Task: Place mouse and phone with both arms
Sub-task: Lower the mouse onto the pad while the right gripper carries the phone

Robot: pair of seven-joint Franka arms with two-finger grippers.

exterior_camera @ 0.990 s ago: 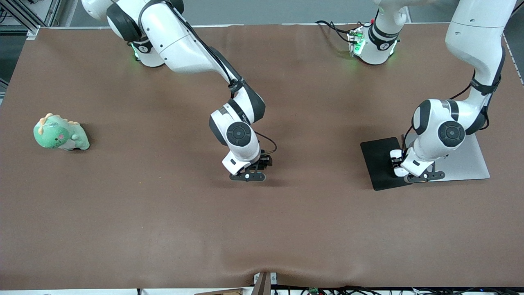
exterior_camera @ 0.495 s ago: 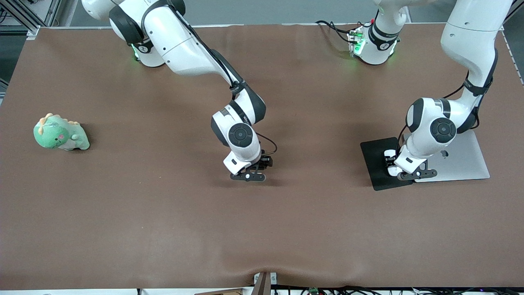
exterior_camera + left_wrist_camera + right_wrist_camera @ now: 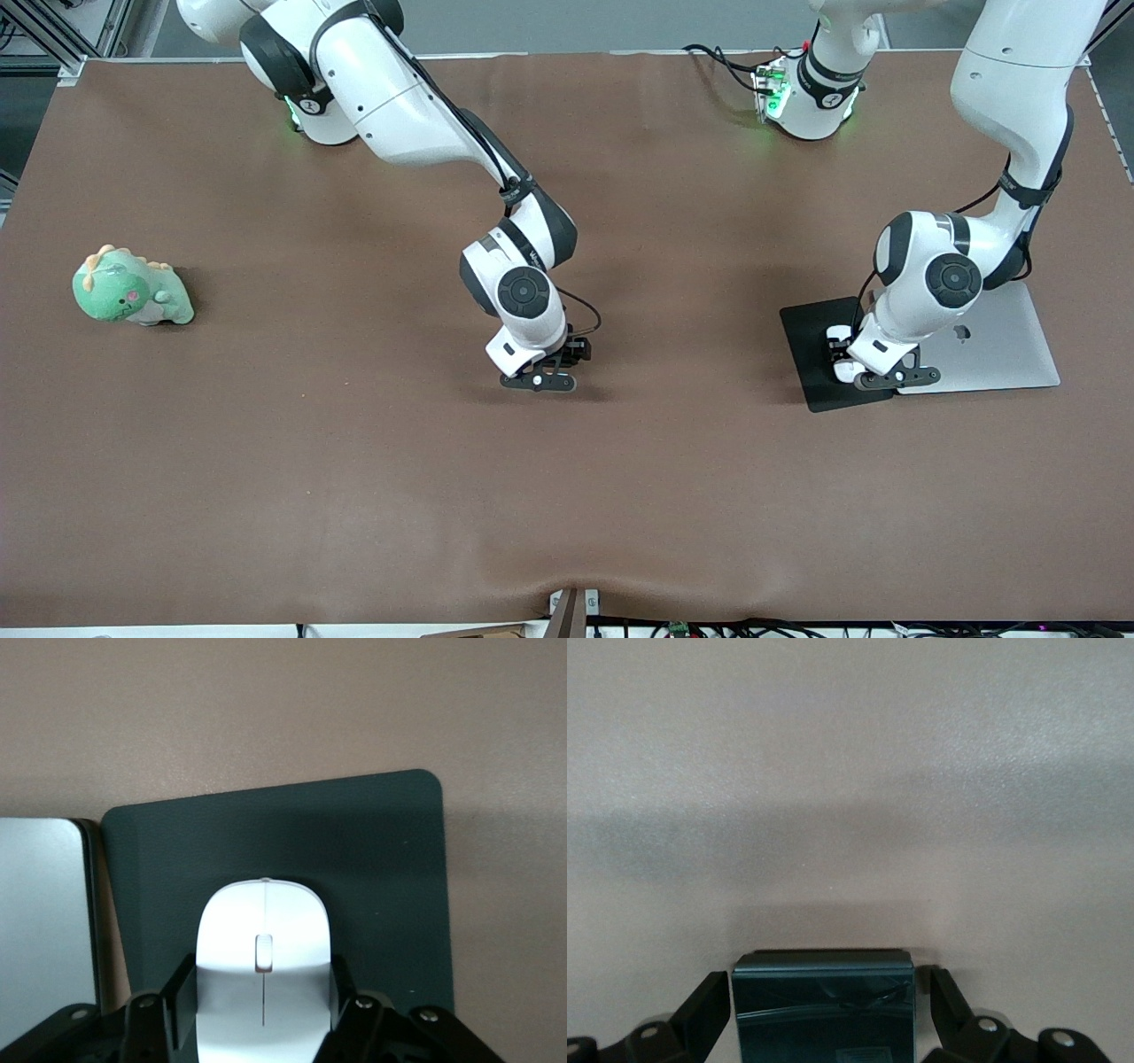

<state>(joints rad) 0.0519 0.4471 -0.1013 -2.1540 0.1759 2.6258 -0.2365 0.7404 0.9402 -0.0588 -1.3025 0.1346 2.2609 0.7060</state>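
Note:
In the left wrist view the white mouse (image 3: 263,966) sits between the fingers of my left gripper (image 3: 263,997), which is shut on its sides. It is held low over the black mouse pad (image 3: 381,859). In the front view this gripper (image 3: 842,356) is over the pad (image 3: 808,354), at the edge beside the laptop. My right gripper (image 3: 828,1010) is open around the black phone (image 3: 822,1001), with a gap showing beside one finger. The phone lies low on the brown table. In the front view this gripper (image 3: 542,374) is at mid-table and hides the phone.
A silver closed laptop (image 3: 1005,354) lies beside the mouse pad at the left arm's end; its edge shows in the left wrist view (image 3: 44,904). A green plush dinosaur (image 3: 131,288) sits at the right arm's end of the table.
My left gripper has carried the mouse from the laptop's edge farther onto the mouse pad, toward the right arm's end. The right gripper has barely moved.

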